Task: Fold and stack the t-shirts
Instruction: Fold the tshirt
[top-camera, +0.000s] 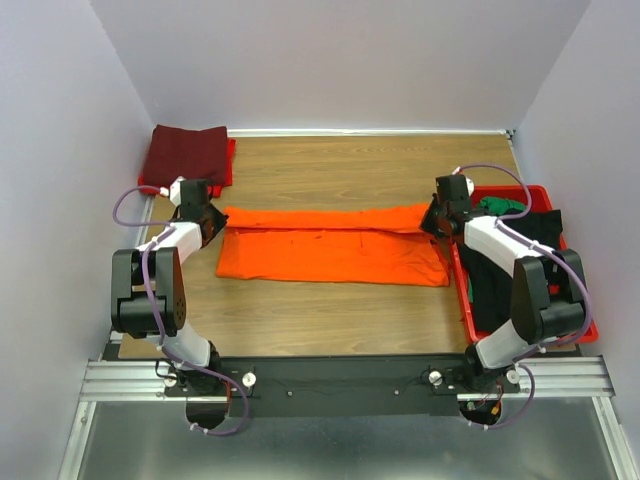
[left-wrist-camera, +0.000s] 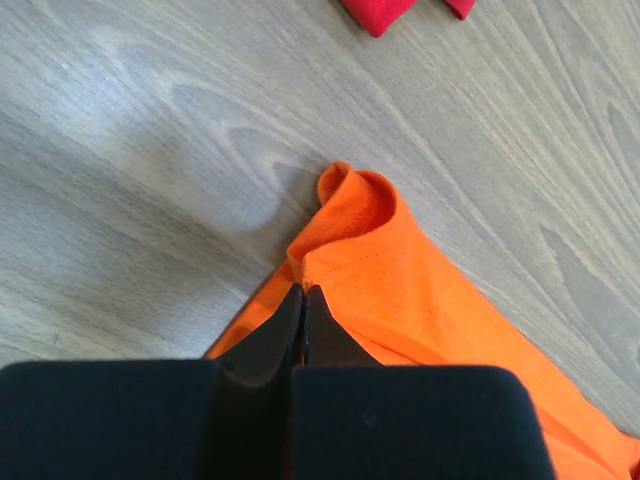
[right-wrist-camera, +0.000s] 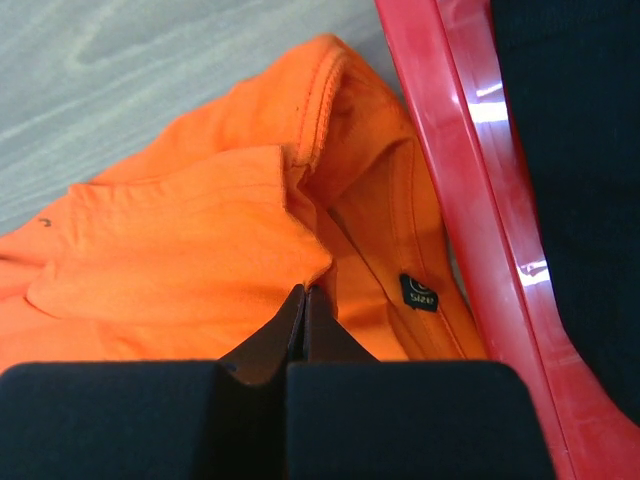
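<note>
Left gripper (left-wrist-camera: 303, 297) is clamped tight on the left end of the orange shirt (top-camera: 330, 255); right gripper (right-wrist-camera: 304, 298) is clamped on its right end, beside the red tray (right-wrist-camera: 460, 150).

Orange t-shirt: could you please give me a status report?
Left hand, right hand shut on orange t-shirt ends. Shirt folded lengthwise. Red tray close beside right hand.

Left arm (top-camera: 150, 285) and right arm (top-camera: 530, 295) look alike on my feed: bulky black motor housings joined by white links. A lilac cable (top-camera: 117, 212) loops along each. Left gripper (left-wrist-camera: 302, 292) and right gripper (right-wrist-camera: 303, 292) carry matte black fingers tapering to thin tips. Black base plate (top-camera: 340, 375), white knobs (top-camera: 248, 379), silver rails (top-camera: 130, 378).
</note>
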